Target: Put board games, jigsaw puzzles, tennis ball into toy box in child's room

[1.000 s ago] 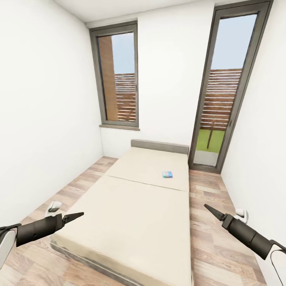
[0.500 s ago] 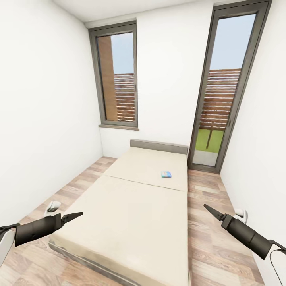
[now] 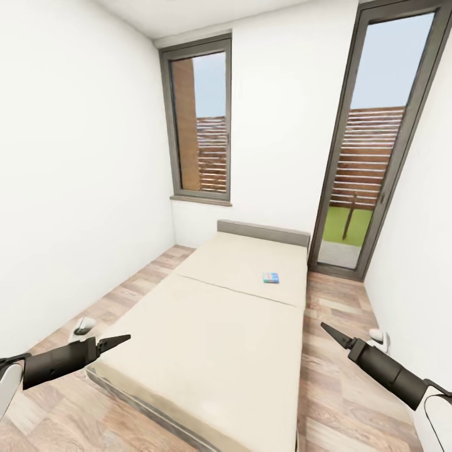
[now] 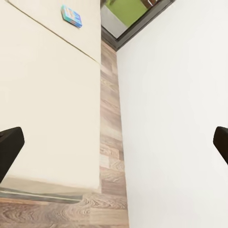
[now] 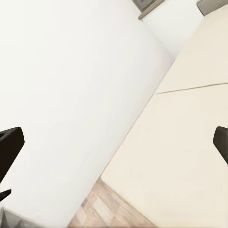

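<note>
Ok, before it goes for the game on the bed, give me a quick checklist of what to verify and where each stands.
1. Target in sight: blue board game lies on the far half of the bed, past the seam: ok.
2. Nothing lying on it: ok.
3. Left hand empty: ok.
4. Right hand empty: ok.
5. Within reach now: not ok, probably; both hands hang at the bed's near end, well short of the game.
6. Second game on the bed located: not ok; only one game lies there.
</note>
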